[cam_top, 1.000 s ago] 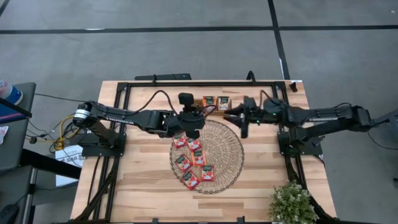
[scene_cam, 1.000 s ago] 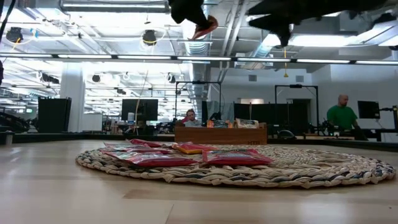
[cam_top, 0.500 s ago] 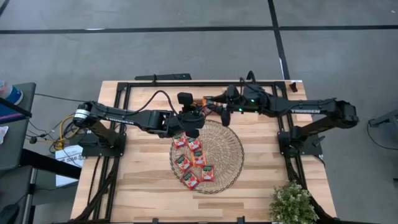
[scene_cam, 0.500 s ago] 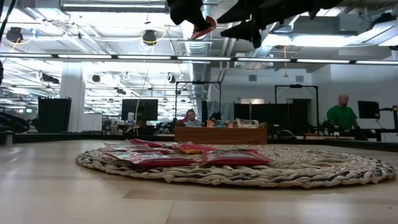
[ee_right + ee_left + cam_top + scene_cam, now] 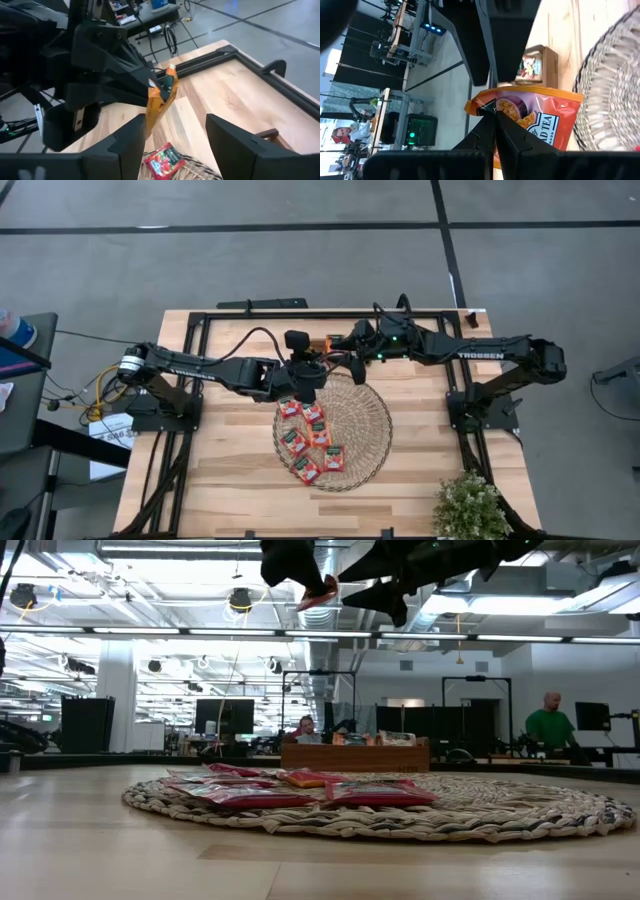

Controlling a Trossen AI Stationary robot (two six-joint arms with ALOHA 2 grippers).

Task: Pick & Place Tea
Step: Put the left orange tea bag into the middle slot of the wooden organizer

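Observation:
My left gripper [image 5: 495, 114] is high above the woven mat's [image 5: 365, 420] far edge, shut on an orange tea sachet [image 5: 535, 117]. My right gripper [image 5: 175, 145] is open, level with that sachet [image 5: 162, 97] and just short of it; its fingers touch nothing. Several red tea sachets [image 5: 310, 440] lie flat on the mat. The wooden tray [image 5: 540, 55] stands at the mat's far side with a sachet in it; in the high view my right arm covers most of the tray. My left gripper pinches the orange sachet between its two fingertips [image 5: 485, 131] at one side edge, near a corner [image 5: 477, 106]. The fingers reach in from the table's left, slanting a little downward. The sachet stands on edge [image 5: 151, 95], lifted clear of the mat and table.
A potted plant [image 5: 470, 505] stands at the table's near right corner. Black frame rails [image 5: 300, 315] run along the far and side edges. Bare wood lies left of the mat. People sit and stand in the room beyond [image 5: 548, 725].
My right gripper has swung toward the table's left and far edge, from beside the mat's far right rim up to the sachet in my left gripper. My left gripper has kept the sachet in place.

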